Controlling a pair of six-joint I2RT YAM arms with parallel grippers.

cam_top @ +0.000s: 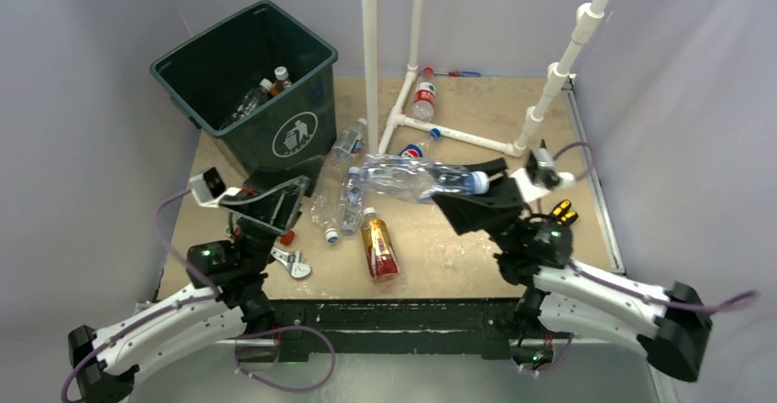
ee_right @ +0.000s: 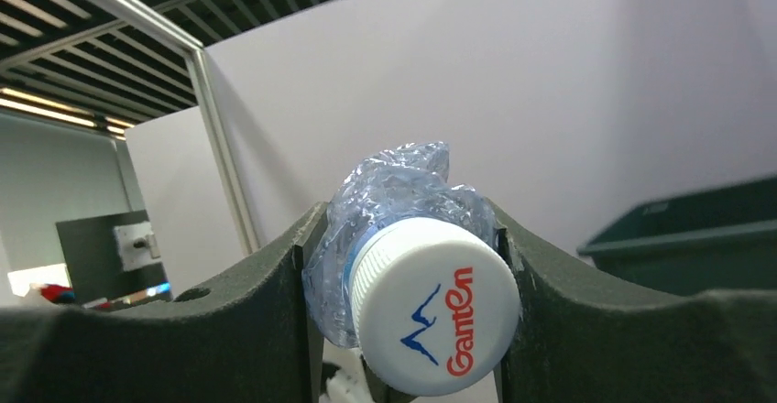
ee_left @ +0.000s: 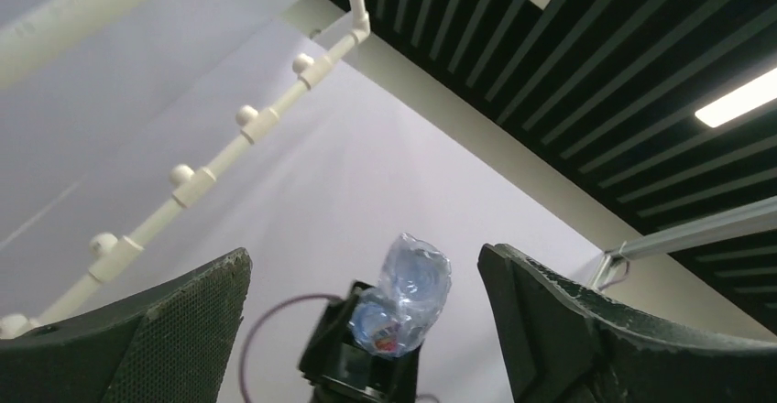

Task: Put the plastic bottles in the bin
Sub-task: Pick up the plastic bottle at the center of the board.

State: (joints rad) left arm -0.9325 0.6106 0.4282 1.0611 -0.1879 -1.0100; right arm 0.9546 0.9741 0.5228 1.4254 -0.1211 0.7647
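The worktop is a bare tan board. The biggest thing on it is the dark green bin at about 10 o'clock, standing upright with two or three bottles already lying in its bottom. A white pipe frame rises at 12 o'clock.

The right claw, reaching in from 4 o'clock, is clamped on the cap end of a crumpled clear bottle. The bottle is held sideways above the middle of the worktop, its body pointing towards 9 o'clock, and it is outside the bin. The left claw stands at 8 o'clock, just beside the bin's near corner, its jaws wide apart with nothing between them.

Loose bottles lie around. A pair of clear ones sits near the centre below the held bottle, an amber-labelled one at 6 o'clock, a red-labelled one at 12 o'clock against the pipe frame, and a blue-capped one just nearer than that.

Smallest are the tools (neither is a bottle): a wrench at 7 o'clock, and yellow-handled pliers at 3 o'clock, half hidden behind the right arm.
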